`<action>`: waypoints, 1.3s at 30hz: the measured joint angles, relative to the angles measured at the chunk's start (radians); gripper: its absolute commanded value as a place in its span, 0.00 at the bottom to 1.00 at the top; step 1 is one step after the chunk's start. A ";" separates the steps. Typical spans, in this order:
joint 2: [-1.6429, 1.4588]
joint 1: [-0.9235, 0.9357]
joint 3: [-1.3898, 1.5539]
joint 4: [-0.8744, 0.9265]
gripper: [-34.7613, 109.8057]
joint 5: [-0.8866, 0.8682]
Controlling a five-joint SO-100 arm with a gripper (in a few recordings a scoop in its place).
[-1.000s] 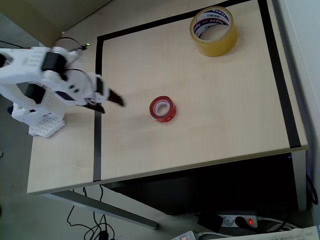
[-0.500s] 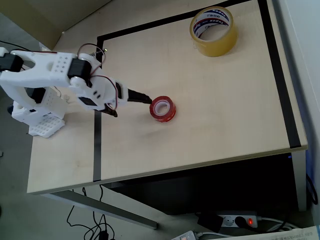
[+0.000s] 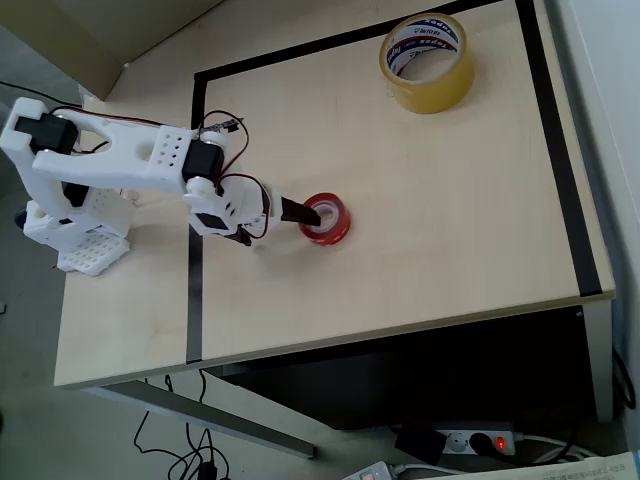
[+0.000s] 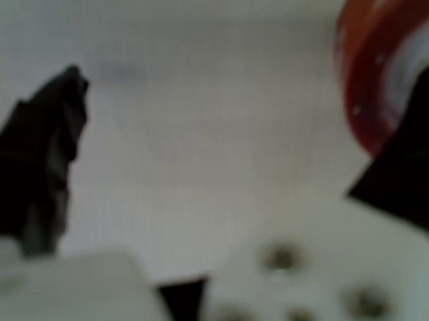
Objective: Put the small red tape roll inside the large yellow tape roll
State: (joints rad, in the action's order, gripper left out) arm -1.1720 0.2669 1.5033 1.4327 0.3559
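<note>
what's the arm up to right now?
The white arm has its pincer open at the small red tape roll near the middle of the table. In the wrist view one dark finger sits against the red roll while the other finger stands well off to the left, so nothing is gripped yet. The large yellow tape roll sits apart near the table's far edge.

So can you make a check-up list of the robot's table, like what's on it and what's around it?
Surface: pale wooden table, black tape lines marking a frame.
Job's things: small red tape roll mid-table; large yellow tape roll at the far edge, empty inside.
Clutter: nothing seen.
Gripper: gripper open, one finger reaching the red roll's hole.
Cables: red wires on the arm; black cords on the floor.
Surroundings: power strip below.
</note>
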 measured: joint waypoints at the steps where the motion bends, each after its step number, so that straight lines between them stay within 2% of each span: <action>1: 0.014 0.000 -0.005 0.000 0.41 0.000; 4: 0.043 0.011 -0.031 -0.002 0.26 0.000; 5: 0.044 0.015 -0.043 -0.002 0.24 -0.003; 10: 0.060 0.011 -0.077 0.028 0.24 0.000; 14: 0.063 0.015 -0.198 0.124 0.24 0.000; 19: 0.181 0.003 -0.591 0.301 0.24 0.015; 23: 0.382 -0.048 -0.974 0.341 0.24 0.041; 30: 0.523 -0.202 -1.522 0.146 0.24 0.087; 39: 0.555 -0.345 -1.569 -0.153 0.24 0.091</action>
State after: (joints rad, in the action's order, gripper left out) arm -0.6167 -0.0782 -0.0660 1.2793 0.4464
